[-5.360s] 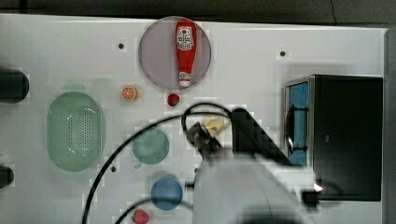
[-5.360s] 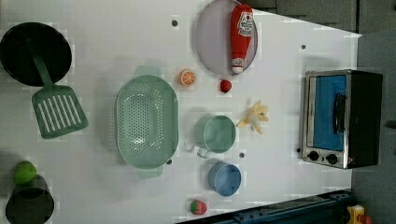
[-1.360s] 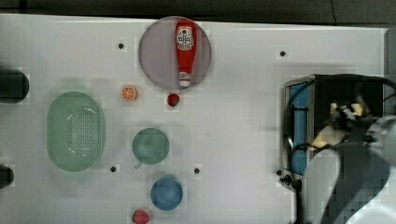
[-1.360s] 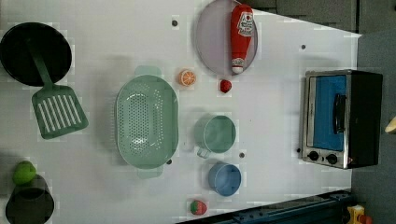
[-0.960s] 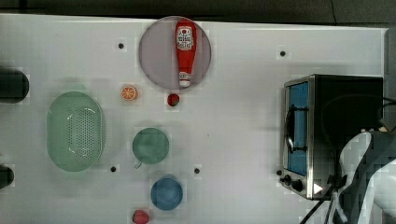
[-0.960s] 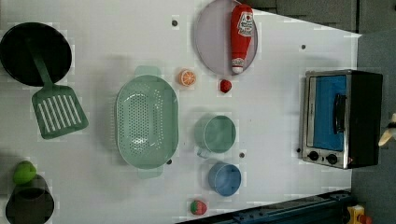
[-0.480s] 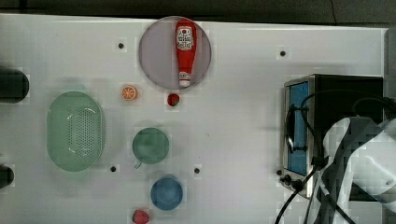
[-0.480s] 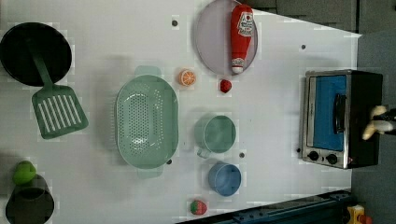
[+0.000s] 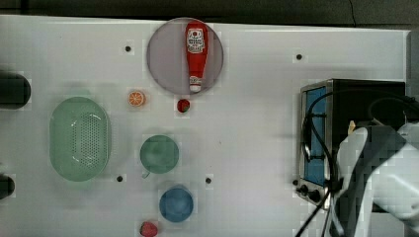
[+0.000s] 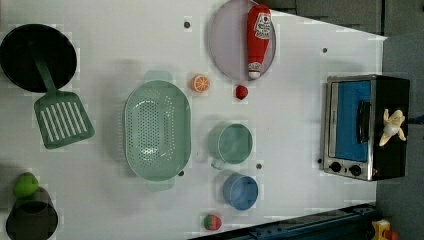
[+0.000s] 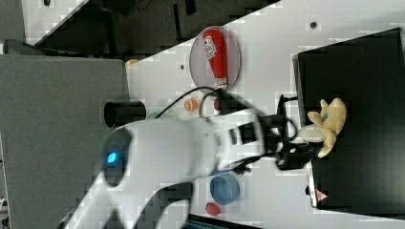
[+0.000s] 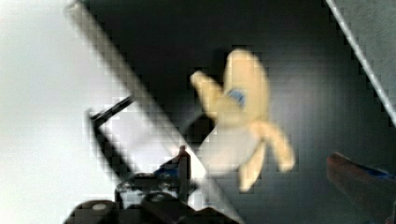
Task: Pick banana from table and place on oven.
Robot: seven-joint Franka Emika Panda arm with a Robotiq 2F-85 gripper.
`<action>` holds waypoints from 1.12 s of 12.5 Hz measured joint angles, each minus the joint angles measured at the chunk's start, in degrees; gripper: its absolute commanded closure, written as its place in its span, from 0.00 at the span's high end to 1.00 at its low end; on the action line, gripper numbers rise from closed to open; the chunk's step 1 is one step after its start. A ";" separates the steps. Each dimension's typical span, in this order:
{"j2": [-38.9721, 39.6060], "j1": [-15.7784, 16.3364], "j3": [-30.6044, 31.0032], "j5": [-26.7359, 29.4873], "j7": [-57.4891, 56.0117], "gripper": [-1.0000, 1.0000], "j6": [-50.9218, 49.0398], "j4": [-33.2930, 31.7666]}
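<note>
Top view: my white arm (image 9: 380,173) covers the top view's lower right, lying over the black top of the oven (image 9: 365,96). A sliver of the banana (image 9: 351,127) peeks out at the arm's edge, on the oven. On the table (image 9: 257,123) sit a grey plate (image 9: 168,64) with a ketchup bottle (image 9: 196,54), an orange slice (image 9: 137,98), a small strawberry (image 9: 183,105), a green colander (image 9: 79,138), a green cup (image 9: 159,154), a blue cup (image 9: 176,204) and a second strawberry (image 9: 148,229).

Left view: the banana (image 10: 392,126) lies on the oven (image 10: 367,127), on its black top just beside the door handle's side, peel flaps splayed. A green spatula (image 10: 60,112) rests against a black pan (image 10: 35,55) at the left view's upper left; a lime (image 10: 25,185) sits near the left view's lower left.

Right view: my gripper (image 11: 298,145) is released, fingers spread, right at the whitish flesh end of the banana (image 11: 327,125). I cannot tell whether a fingertip touches it. The banana rests on the oven (image 11: 363,86) near its front edge.

Wrist view: the banana (image 12: 243,116) lies free on the oven (image 12: 303,60), one finger (image 12: 359,175) well off to one side, not clamping it. My grasp is let go.
</note>
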 measured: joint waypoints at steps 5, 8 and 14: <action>-14.50 2.10 12.48 -0.17 18.67 1.00 -12.13 2.57; -17.61 4.83 21.56 -0.05 33.35 1.00 -14.32 3.53; -16.68 8.08 31.67 0.84 46.39 1.00 -20.45 2.29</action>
